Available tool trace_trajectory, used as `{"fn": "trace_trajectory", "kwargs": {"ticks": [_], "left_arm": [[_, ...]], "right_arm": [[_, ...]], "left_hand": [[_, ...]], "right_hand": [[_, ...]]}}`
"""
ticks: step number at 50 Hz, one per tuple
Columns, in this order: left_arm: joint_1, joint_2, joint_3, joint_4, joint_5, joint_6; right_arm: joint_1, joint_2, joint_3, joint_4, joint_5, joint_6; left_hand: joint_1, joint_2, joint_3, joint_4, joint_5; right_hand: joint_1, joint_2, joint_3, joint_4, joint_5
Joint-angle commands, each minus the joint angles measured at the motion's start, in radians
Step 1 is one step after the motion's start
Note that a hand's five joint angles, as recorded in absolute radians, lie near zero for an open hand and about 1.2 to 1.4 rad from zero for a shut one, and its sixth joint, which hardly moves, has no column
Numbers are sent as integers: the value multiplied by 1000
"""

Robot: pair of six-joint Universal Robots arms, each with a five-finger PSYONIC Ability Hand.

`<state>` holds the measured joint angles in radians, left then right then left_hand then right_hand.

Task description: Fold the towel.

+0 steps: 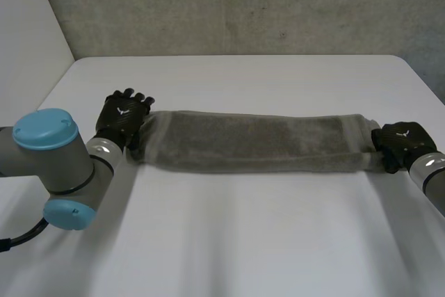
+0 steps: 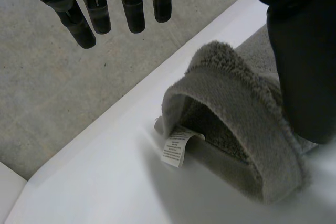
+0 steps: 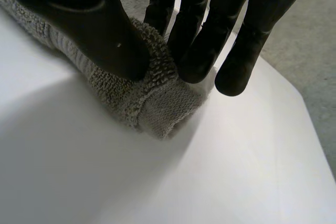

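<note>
Grey terry towel [image 1: 254, 142]: lies as a long narrow strip, already doubled lengthwise, stretched flat across the middle of the white table [image 1: 243, 241] between the two hands.

Left end: left hand [image 1: 124, 117] sits at the strip's end. In its wrist view the fingers [image 2: 131, 9] are straight and spread, pointing past the cloth and touching nothing. The thumb [image 2: 304, 66] hangs over the looped end. Reads as wide, no grip. A white care label [image 2: 177, 148] sticks out from under the fold there.

Right end: right hand [image 1: 401, 142] is on the strip's other end. Its wrist view has the right thumb [image 3: 100, 30] pressed down on top of the pile and the right fingers [image 3: 202, 40] set against the far side of the rolled corner, so a pinch on the towel.

Step, as judged: lengthwise fold done; the crosswise fold, end to end, is next. That calls for the right hand to keep hold of its end. One end then goes over to meet the other, edges aligned.

Unclear: whether the left thumb actually touches the cloth, and how many layers the strip holds. Undersides of both ends are hidden. Right forearm is cut off at the head view's edge.
</note>
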<state>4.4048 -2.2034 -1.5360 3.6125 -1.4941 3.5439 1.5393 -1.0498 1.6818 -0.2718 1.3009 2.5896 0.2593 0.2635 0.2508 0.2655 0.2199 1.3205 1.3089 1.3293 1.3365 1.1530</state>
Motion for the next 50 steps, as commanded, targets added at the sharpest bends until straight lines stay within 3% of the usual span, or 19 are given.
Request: {"fn": "trace_trajectory", "kwargs": {"ticks": [1,5,10,15,19,24,26,27,29,30,35,37,38,39,40,41,42,44,50], "left_arm": [[2,-9,-3,-2,-3,1],[2,-9,-4,-3,-5,1],[1,7,-12,-18,-6,1],[-10,69,-52,-20,-3,0],[-33,140,-73,-28,-2,-2],[-76,214,-53,-51,2,-11],[-82,238,-41,-55,2,-19],[-85,264,-27,-55,0,-29],[-87,284,-9,-55,-2,-45],[-87,295,8,-57,-2,-65],[-87,291,56,-60,-5,-138],[-88,284,60,-61,-5,-161],[-91,278,60,-63,-5,-180],[-91,278,60,-63,-5,-180],[-96,265,59,-67,-5,-189],[-97,249,57,-72,-5,-192],[-97,249,57,-72,-5,-192],[-102,226,54,-78,-5,-194],[-105,203,50,-78,-3,-198]], "right_arm": [[-59,-18,-8,0,15,-5],[-114,-35,-27,22,14,-22],[-272,-42,-100,109,14,-172],[-300,-36,-184,178,15,-267],[-268,-45,-248,210,15,-246],[-87,-104,-338,220,5,-151],[81,-128,-396,220,12,-120],[82,-128,-396,220,12,-120],[278,-109,-425,206,5,-118],[279,-108,-425,206,5,-118],[591,49,-444,140,-2,-123],[639,91,-442,129,1,-121],[677,131,-442,128,9,-123],[677,131,-442,128,9,-123],[697,158,-442,126,14,-121],[697,159,-442,126,14,-121],[708,174,-442,123,21,-120],[706,177,-444,123,38,-115],[670,128,-395,152,203,-85]], "left_hand": [[-81,-85,-73,-87,-216],[-81,-85,-73,-87,-216],[-81,-85,-73,-87,-216],[-81,-85,-73,-87,-216],[-81,-85,-73,-87,-216],[-81,-85,-73,-87,-216],[-81,-85,-73,-87,-216],[-78,-82,-70,-84,-213],[-78,-82,-70,-84,-213],[-75,-79,-67,-81,-210],[-61,-65,-52,-67,-196],[-61,-65,-52,-67,-196],[-61,-65,-52,-67,-196],[-61,-65,-52,-67,-196],[-61,-65,-52,-67,-196],[-61,-65,-52,-67,-196],[-61,-65,-52,-67,-196],[-63,-68,-55,-70,-198],[-63,-68,-55,-70,-199]], "right_hand": [[76,87,67,60,69],[76,87,67,60,69],[76,87,67,60,69],[76,87,67,60,69],[76,87,67,60,69],[76,87,67,60,69],[76,87,67,60,69],[76,87,67,60,69],[76,87,67,60,69],[76,87,67,60,69],[76,87,67,60,69],[76,87,67,60,69],[-179,-167,-188,-195,-186],[-182,-170,-190,-198,-189],[-670,-658,-679,-686,-677],[-675,-663,-684,-691,-682],[-1125,-1114,-1134,-1141,-1132],[-1146,-1134,-1155,-1162,-1153],[-1146,-1134,-1155,-1162,-1153]]}}
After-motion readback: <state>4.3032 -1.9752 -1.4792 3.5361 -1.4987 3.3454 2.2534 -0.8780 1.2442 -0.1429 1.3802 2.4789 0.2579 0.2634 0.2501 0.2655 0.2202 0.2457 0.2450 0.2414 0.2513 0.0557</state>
